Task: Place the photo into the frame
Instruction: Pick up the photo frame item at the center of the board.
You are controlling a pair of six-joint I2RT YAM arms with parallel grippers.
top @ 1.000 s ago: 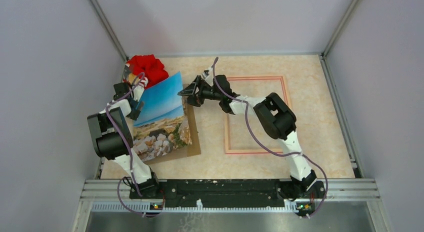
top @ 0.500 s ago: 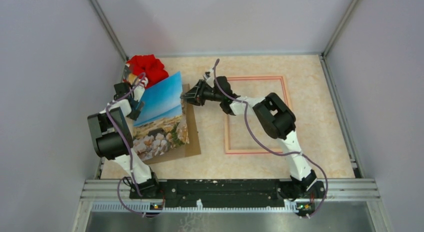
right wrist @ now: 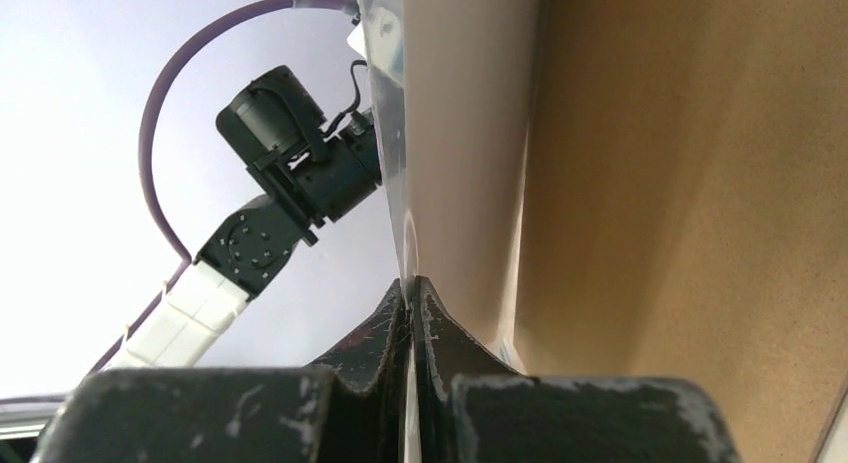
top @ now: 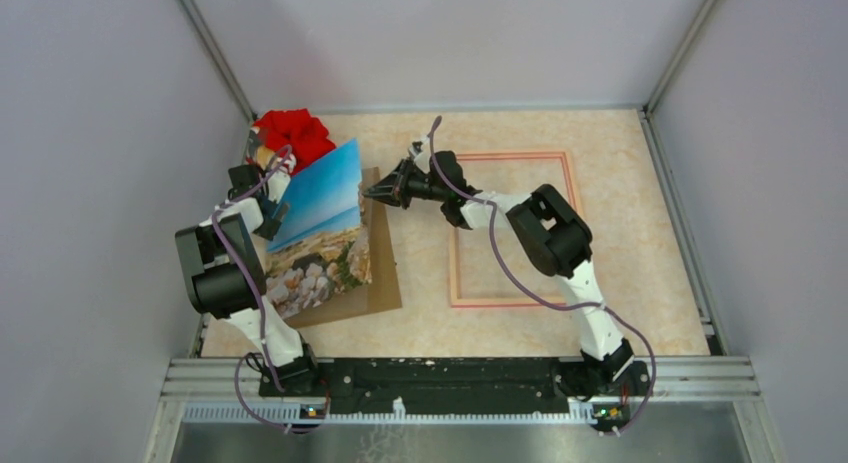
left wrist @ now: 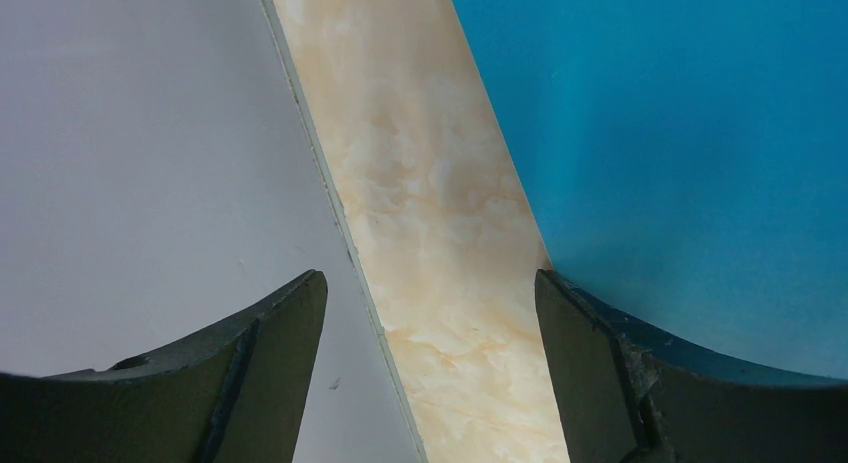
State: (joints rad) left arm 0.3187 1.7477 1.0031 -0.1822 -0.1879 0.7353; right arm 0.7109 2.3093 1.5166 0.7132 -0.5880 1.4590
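The photo [top: 318, 228] stands tilted up off the brown board [top: 385, 278] at the counter's [top: 620, 313] left, its near corner hidden behind the left arm. The left claw [left wrist: 430, 278] is spread wide beside its left edge (touching or not, I cannot tell). The right claw [right wrist: 410, 288] is pinching the photo's right edge, and beyond it the frame [top: 520, 155] lies flat, partly covered by the right arm.
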